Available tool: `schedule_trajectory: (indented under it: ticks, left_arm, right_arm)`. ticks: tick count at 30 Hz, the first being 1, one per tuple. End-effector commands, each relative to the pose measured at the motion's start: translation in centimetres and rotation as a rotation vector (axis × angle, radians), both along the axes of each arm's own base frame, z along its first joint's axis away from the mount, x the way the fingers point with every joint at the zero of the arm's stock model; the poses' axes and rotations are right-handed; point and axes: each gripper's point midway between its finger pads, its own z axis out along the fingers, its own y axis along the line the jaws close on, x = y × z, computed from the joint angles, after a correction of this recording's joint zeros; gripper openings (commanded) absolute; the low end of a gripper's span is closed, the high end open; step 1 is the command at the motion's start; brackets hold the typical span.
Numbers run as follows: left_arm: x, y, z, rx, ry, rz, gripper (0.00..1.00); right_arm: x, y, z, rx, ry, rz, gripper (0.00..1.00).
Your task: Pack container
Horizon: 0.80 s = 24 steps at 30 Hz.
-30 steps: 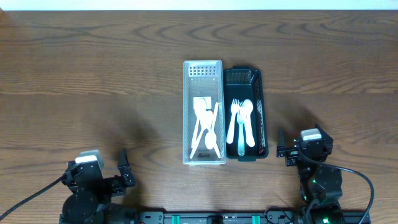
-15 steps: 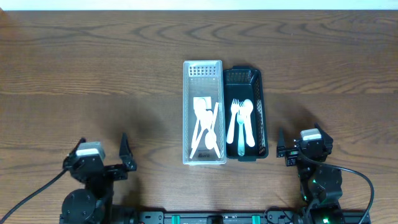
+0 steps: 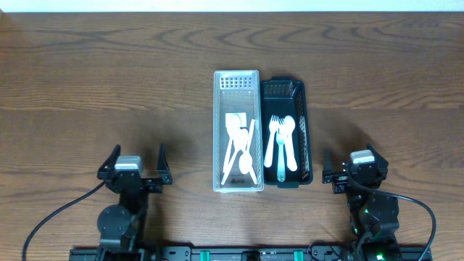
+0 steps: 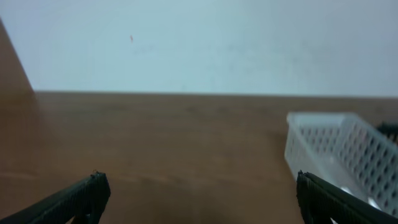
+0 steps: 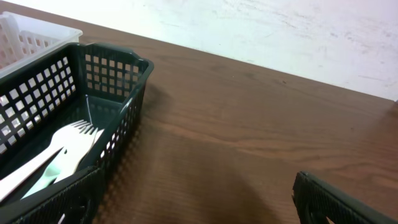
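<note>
Cutlery [image 3: 239, 148] made of white plastic lies in the white basket [image 3: 237, 75] in the middle of the table [image 3: 87, 72]. More pieces, pale forks [image 3: 275, 138] and a spoon [image 3: 289, 134], lie in the dark basket [image 3: 283, 87] that touches it at 3 o'clock. I cannot tell which basket is the one to fill, or how much is left to pack. These pieces look very light, thin and smooth, so they will likely slip, and they may bend a bit if squeezed hard. They lie flat and partly on top of each other. A good place to grab one is the long thin handle, pinched across its narrow sides near the middle so it does not tip. The baskets look light too, but stiff, with walls full of little holes. The best spot to hold one is a side wall near the top rim, one finger inside and one outside. A push could slide them on the wood. The left gripper [image 3: 138, 161] sits at 8 o'clock from the baskets, well apart, with its fingers spread wide and nothing between them. The right gripper [image 3: 350, 168] sits at 4 o'clock, near the dark basket, and it looks spread wide and empty too.
</note>
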Motion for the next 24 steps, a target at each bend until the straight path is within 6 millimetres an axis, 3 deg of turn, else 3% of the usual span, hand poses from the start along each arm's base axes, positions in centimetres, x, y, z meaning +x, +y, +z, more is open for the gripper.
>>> schedule_trajectory:
  ticks: [1, 5, 24]
  left_arm:
    - [0.2, -0.7, -1.8, 0.018, 0.026, -0.043, 0.98]
    - [0.3, -1.5, -4.4, 0.015, 0.079, -0.087, 0.98]
    - [0.4, -1.7, -4.2, 0.018, 0.061, -0.098, 0.98]
  right_arm:
    - [0.0, 0.2, -0.1, -0.012, -0.001, 0.013, 0.99]
    - [0.0, 0.2, -0.1, -0.012, -0.001, 0.013, 0.99]
    - [0.0, 0.2, -0.1, -0.012, -0.001, 0.013, 0.99]
